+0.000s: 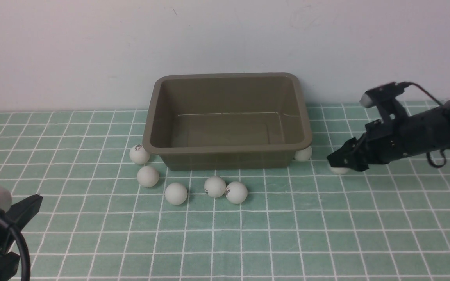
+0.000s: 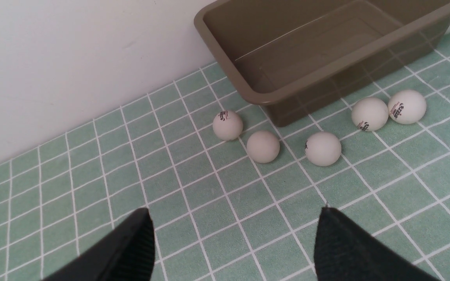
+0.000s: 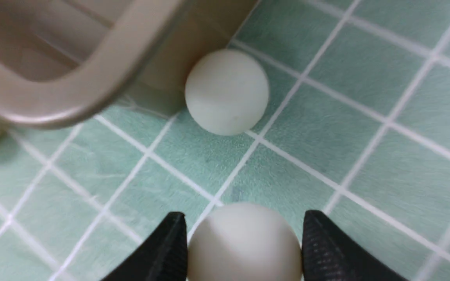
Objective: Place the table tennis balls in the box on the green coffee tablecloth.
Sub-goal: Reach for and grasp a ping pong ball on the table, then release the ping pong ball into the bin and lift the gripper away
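The task looks barely begun: the box (image 1: 225, 148) stands empty at the far middle of the green coffee tablecloth (image 1: 326, 234), and none of the table tennis balls (image 1: 175, 193) is inside it. Five lie in a loose arc on the cloth, from the box's near-left corner along its near side, the two rightmost touching. A sixth ball (image 1: 302, 153) sits tucked under the rim at the near-right corner. The seventh ball (image 3: 244, 249) is just above the cloth a little further right, between the jaws of the right gripper (image 3: 241, 220), which press it from both sides, so it appears gripped and already being lifted. The left gripper (image 2: 233, 210) hangs at the near left, jaws wide apart and holding nothing, well apart from the balls. By this reckoning all seven are left to place. The cloth is mint-green with a thin white grid and lies flat and smooth, so a nudged ball would likely roll; behind it rises a plain pale wall (image 1: 92, 50) with a few faint marks.
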{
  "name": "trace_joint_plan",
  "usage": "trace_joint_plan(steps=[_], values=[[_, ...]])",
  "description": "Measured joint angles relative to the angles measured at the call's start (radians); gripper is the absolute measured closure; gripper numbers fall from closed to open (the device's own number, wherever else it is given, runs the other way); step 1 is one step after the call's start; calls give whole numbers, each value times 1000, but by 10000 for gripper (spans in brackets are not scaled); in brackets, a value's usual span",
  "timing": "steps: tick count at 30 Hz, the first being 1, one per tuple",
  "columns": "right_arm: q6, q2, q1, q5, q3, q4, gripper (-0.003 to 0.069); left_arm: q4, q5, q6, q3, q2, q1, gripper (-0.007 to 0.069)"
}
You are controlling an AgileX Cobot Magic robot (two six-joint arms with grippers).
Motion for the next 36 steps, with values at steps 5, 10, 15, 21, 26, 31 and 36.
trace_joint_plan(steps=[5,10,15,21,26,31,36], values=[[-14,-103,-33,144,0,56,316,0,0,0,0,0,0,132],[-66,-120,8,186,-21,163,316,0,0,0,0,0,0,132],[-84,-48,120,129,-139,190,316,0,0,0,0,0,0,132],[-82,84,172,40,-266,198,316,0,0,0,0,0,0,132],[-75,134,170,-10,-286,199,316,0,1,0,0,0,0,132],[-102,135,169,-13,-289,239,151,0,2,0,0,0,0,132],[-176,59,133,-6,-289,228,84,0,6,0,0,0,0,132]])
